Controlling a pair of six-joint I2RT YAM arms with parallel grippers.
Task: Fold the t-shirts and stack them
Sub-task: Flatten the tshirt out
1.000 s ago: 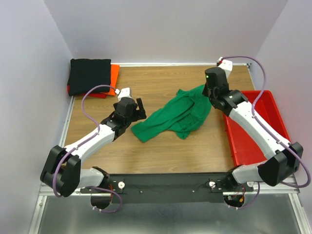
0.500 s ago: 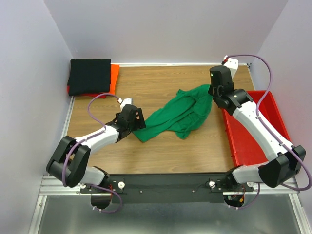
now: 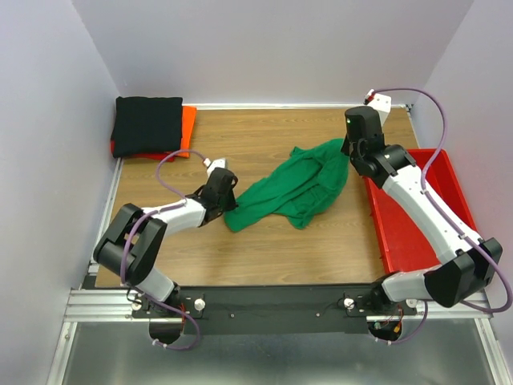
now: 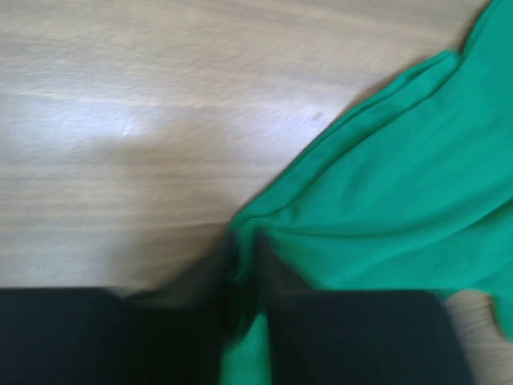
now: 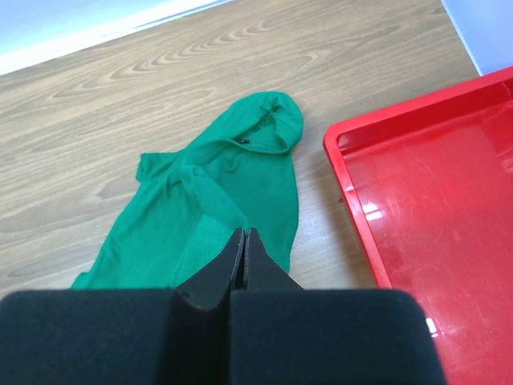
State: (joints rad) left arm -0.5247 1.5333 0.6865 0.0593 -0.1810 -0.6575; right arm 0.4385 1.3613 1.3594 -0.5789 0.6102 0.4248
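The bright green t-shirt lies crumpled across the middle of the table. My left gripper is low at its near-left corner, and in the left wrist view the gripper is shut on a fold of the green t-shirt's hem. My right gripper is above the shirt's far-right end. In the right wrist view the gripper is shut, with the green t-shirt lying well below its tips. A folded black t-shirt lies on an orange-red one at the back left.
A red plastic tray stands along the right edge of the table, under the right arm, and its rim is close to the shirt. Walls close in the table at the back and both sides.
My left gripper slid to the shirt's near-left corner and closed on the hem. My right gripper shifted slightly back and right.
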